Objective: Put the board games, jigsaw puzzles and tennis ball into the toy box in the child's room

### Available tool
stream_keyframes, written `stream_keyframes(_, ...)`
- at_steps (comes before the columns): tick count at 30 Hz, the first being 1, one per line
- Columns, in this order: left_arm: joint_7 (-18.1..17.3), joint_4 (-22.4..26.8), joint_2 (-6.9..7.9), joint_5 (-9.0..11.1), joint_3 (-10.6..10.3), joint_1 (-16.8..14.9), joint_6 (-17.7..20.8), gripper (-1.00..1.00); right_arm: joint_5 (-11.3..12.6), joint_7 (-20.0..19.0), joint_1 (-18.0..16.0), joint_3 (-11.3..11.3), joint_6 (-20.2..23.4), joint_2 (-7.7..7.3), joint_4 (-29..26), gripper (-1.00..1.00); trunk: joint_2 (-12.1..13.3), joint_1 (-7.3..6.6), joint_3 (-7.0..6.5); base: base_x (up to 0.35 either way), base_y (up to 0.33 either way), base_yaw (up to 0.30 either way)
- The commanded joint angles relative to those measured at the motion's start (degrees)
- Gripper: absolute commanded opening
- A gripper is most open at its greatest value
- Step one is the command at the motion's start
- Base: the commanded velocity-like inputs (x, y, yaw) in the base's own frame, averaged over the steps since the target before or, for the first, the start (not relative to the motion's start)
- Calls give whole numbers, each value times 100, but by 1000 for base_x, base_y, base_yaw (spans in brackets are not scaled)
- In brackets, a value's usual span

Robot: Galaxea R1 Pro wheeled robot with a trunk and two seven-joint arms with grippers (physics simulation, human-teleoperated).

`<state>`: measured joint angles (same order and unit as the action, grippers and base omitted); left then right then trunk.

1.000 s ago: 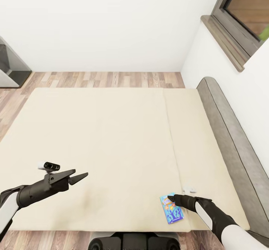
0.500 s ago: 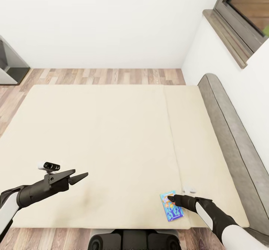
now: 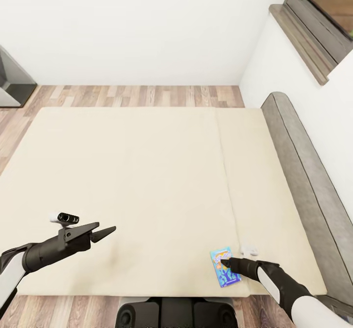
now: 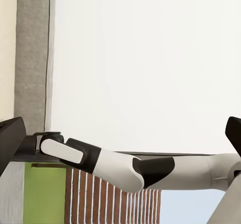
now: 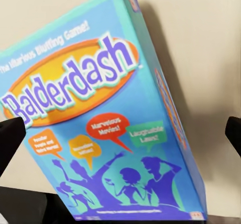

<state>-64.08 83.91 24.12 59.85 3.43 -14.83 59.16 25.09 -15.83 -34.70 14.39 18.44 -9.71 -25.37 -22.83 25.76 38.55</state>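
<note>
On bed (image 3: 147, 181), blue board game (image 3: 225, 267) between spread right claw (image 3: 225, 261) fingers; left claw (image 3: 104, 232) apart.

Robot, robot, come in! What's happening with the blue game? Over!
Right gripper open over Balderdash box, flat on bed. Left gripper empty. Path clear.

Left gripper (image 3: 109, 231) hangs forward with fingers parted, arm extended; right gripper (image 3: 224, 260) reaches low, fingertips spread wide apart
</note>
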Motion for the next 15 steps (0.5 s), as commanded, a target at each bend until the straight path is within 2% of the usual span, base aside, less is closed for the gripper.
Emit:
stream_keyframes(1, -10, 1, 0, 5, 0, -2, 27, 100, 31, -1, -2, 24, 24, -7, 2, 100, -9, 3, 16, 0, 0, 0)
stream_keyframes(15, -8, -4, -3, -7, 0, -2, 25, 100, 25, -25, -2, 34, 20, -6, 42, 100, -9, 3, 147, 0, 0, 0)
